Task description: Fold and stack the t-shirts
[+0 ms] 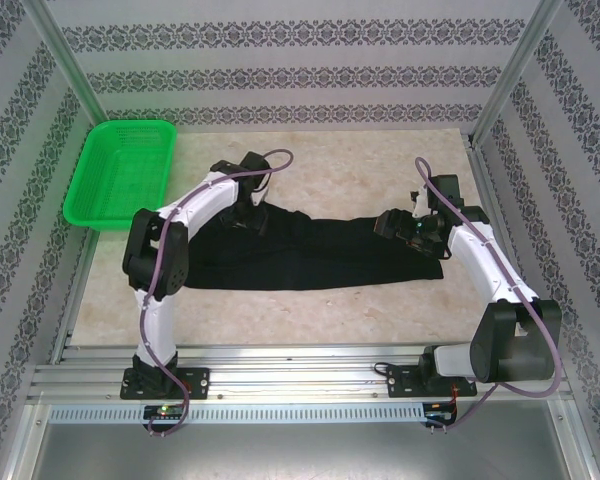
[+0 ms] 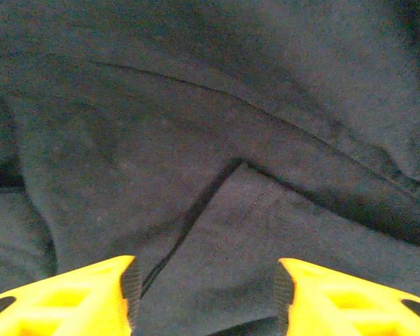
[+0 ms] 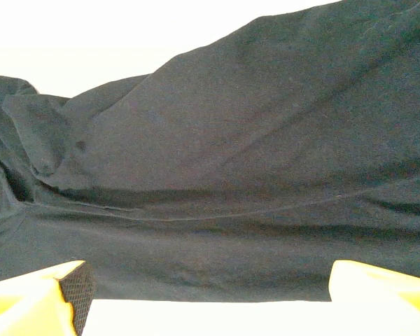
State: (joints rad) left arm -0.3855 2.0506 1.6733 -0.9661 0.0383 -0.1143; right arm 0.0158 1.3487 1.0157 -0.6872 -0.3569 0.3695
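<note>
left gripper (image 2: 206, 283) spread | right gripper (image 3: 208, 287) spread | black t-shirt (image 1: 320, 255) beneath both

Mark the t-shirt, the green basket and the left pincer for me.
t-shirt (image 1: 330, 255): top view, middle of the black fabric.
green basket (image 1: 120, 170): top view, bare mesh floor.
left pincer (image 2: 206, 287): left wrist view, midway between yellow fingertips.

Ends of the t-shirt (image 1: 320, 255) under the left gripper (image 1: 242, 212) and right gripper (image 1: 398, 226), edges cut off in 2 wrist views
</note>
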